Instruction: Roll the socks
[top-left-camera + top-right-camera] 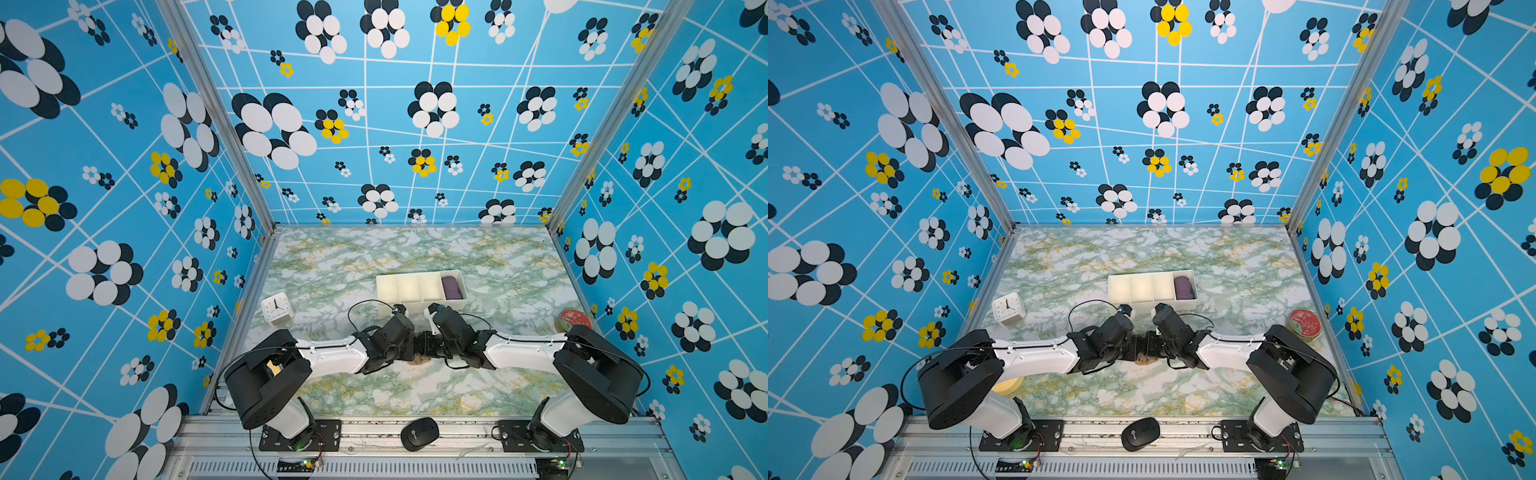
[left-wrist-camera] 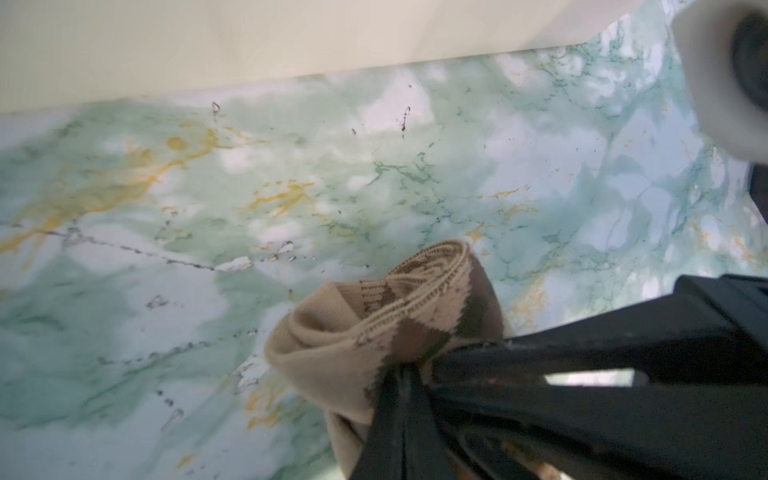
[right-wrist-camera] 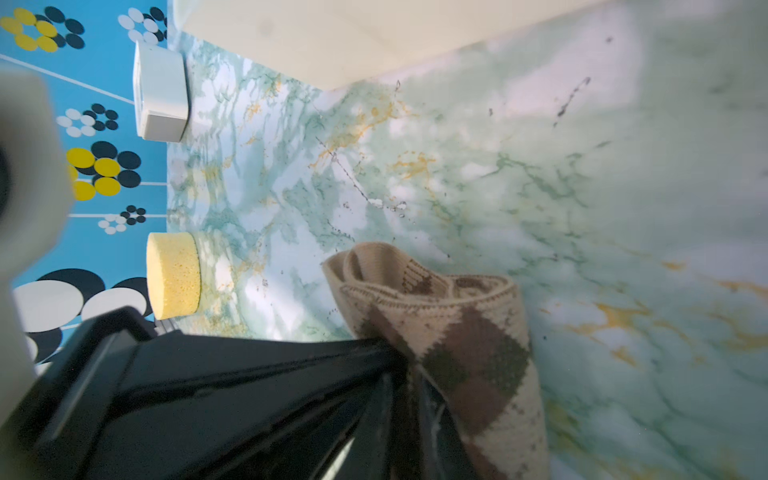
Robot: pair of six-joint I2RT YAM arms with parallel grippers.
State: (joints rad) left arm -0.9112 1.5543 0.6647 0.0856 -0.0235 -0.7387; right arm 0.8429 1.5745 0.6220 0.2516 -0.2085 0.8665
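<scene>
Green-marbled bench point(image 1: 415, 249) carrying a white divided tray point(image 1: 409, 287), white clock point(image 1: 277, 308), red round tin point(image 1: 574, 320), yellow sponge point(image 3: 174, 276) and rolled socks point(image 3: 469, 332).

Left arm point(image 1: 332, 355) and right arm point(image 1: 521, 351) reach inward, nearly meeting; left end effector point(image 2: 397, 370) and right end effector point(image 3: 406, 372) pinch the socks point(image 2: 332, 357).

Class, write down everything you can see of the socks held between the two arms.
The socks are tan ribbed knit with dark brown argyle diamonds, wound into a loose roll whose layered spiral end shows. The left gripper and right gripper each pinch its fabric between their fingers, close over the marbled table.
</scene>
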